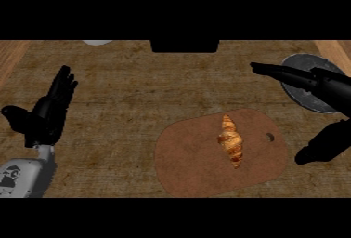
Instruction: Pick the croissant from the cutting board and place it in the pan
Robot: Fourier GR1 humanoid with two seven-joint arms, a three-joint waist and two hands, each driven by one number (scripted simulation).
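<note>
Croissant [231,141] lies lengthwise on the brown cutting board [192,162], near the lower edge of the surface [137,93]. The left robot hand [48,111] rests open at the left, fingers up. Farther back, the right robot hand [322,93] (fingers straight, thumb spread wide) reaches over the grey pan [302,62], holding nothing.

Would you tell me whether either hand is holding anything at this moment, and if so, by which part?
Nothing is held. The croissant lies untouched on the cutting board; the right hand and left hand are both open.
</note>
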